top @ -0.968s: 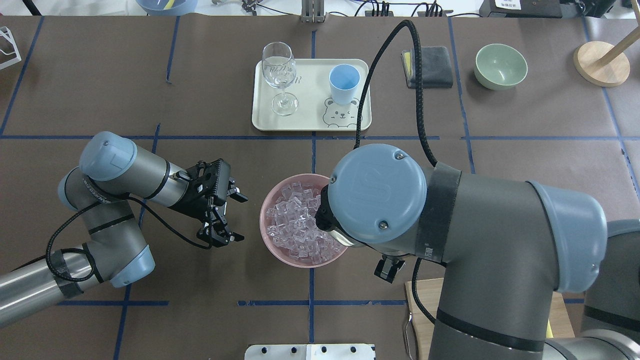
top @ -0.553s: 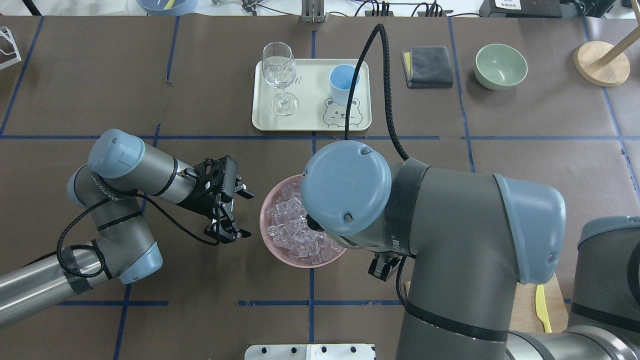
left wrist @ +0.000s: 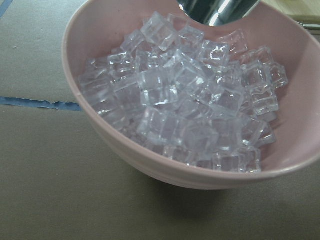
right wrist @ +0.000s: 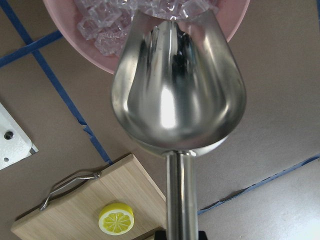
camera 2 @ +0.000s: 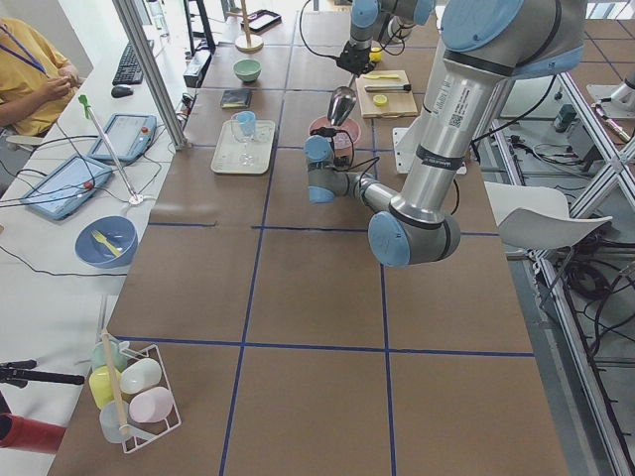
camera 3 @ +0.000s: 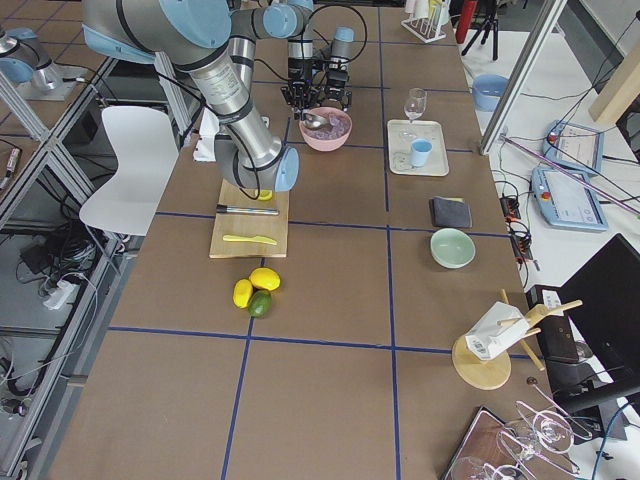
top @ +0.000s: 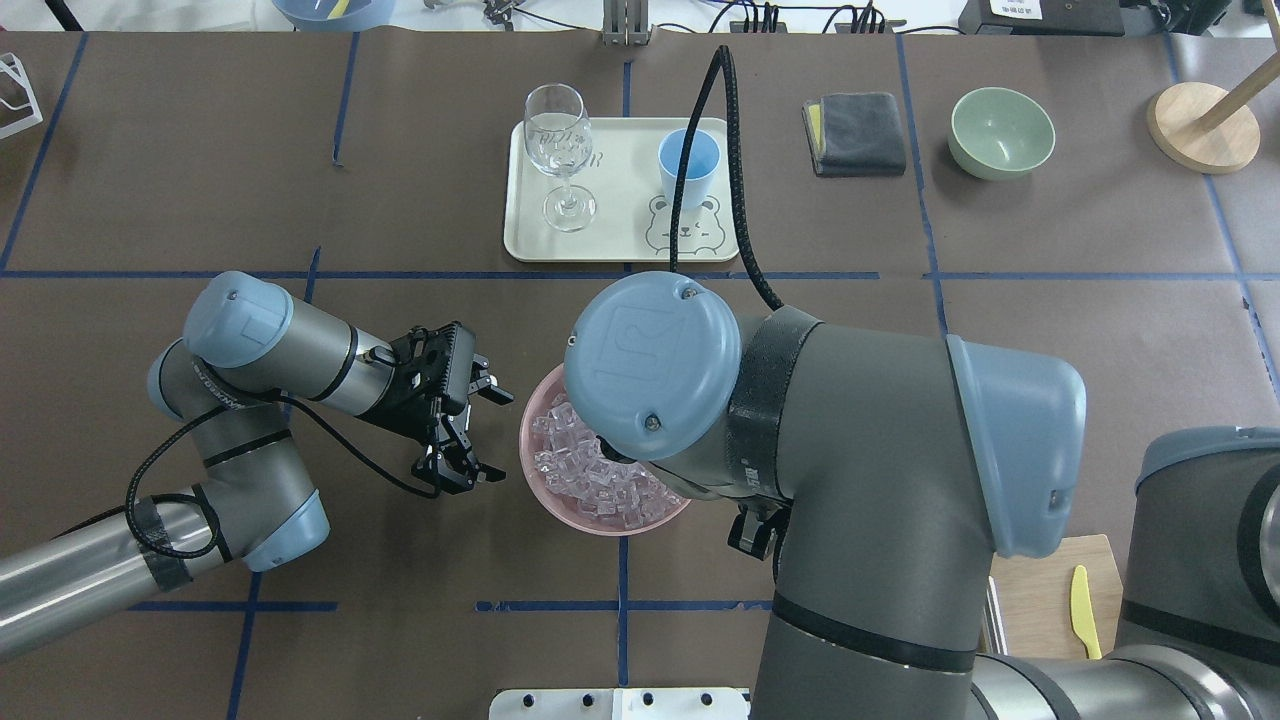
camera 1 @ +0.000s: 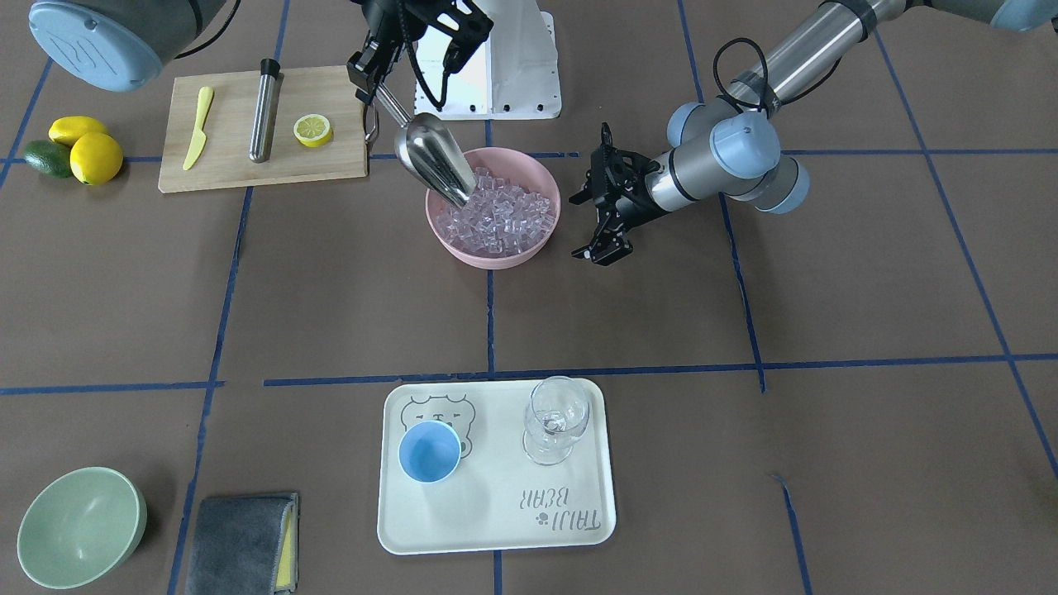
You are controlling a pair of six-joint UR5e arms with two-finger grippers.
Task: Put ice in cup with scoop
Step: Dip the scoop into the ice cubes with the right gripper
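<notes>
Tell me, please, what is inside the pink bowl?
The pink bowl holds a heap of clear ice cubes. The steel scoop points down into it at one side. The ice covers the bowl's bottom, so what lies under the heap cannot be seen.

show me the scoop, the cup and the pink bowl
scoop [camera 1: 431,161]: exterior front-facing view, middle of the steel trough.
cup [camera 1: 429,451]: exterior front-facing view, its blue inside floor.
pink bowl [camera 1: 496,258]: exterior front-facing view, its outer wall below the rim.
</notes>
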